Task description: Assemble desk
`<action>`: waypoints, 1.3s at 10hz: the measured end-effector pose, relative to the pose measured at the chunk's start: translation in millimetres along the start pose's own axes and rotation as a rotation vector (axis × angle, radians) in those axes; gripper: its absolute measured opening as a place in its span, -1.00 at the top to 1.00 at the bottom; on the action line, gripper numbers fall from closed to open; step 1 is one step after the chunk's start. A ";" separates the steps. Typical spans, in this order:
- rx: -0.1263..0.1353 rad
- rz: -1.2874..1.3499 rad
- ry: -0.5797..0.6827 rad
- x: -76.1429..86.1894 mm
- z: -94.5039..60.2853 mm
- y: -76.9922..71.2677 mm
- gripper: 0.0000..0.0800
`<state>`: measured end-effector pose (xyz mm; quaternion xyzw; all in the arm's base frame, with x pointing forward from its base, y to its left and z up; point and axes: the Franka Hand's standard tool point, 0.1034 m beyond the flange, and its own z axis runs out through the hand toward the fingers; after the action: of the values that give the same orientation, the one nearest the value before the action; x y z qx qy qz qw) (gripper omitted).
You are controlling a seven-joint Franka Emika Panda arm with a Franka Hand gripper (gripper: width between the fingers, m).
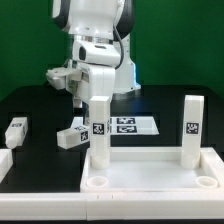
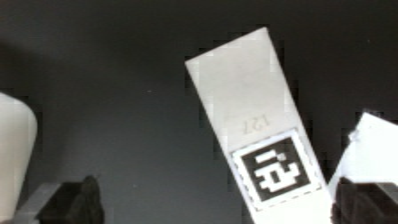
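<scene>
The white desk top, a rimmed tray, lies at the front. Two white legs stand upright in it, one near its left corner and one at its right. A loose tagged leg lies on the black table just left of the tray. Another loose leg lies further left. My gripper hangs open and empty above the nearer loose leg. In the wrist view that leg lies slantwise, its tagged end between my dark fingertips, untouched; the gripper is open.
The marker board lies flat behind the tray. A white frame edge shows at the exterior view's left. White parts sit at both sides of the wrist view, one and the other.
</scene>
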<state>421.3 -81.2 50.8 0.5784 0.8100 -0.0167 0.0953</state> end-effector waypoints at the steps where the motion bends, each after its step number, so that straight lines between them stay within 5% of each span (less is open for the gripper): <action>1: 0.015 0.123 -0.004 -11.8 -1.3 -4.7 -0.62; 2: 0.018 0.286 -0.007 -23.6 -3.0 -6.3 -0.62; 5: 0.094 0.705 -0.026 -34.9 -1.5 -5.6 -0.62; 9: 0.100 1.015 -0.025 -35.8 -0.4 -5.6 -0.62; 11: 0.173 1.365 -0.036 -48.3 0.5 -5.3 -0.62; 12: 0.235 1.529 -0.033 -52.1 2.6 -9.1 -0.62; 13: 0.240 1.586 -0.023 -56.5 4.0 -10.9 -0.62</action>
<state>429.4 -138.2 55.7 0.9878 0.1493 -0.0369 0.0241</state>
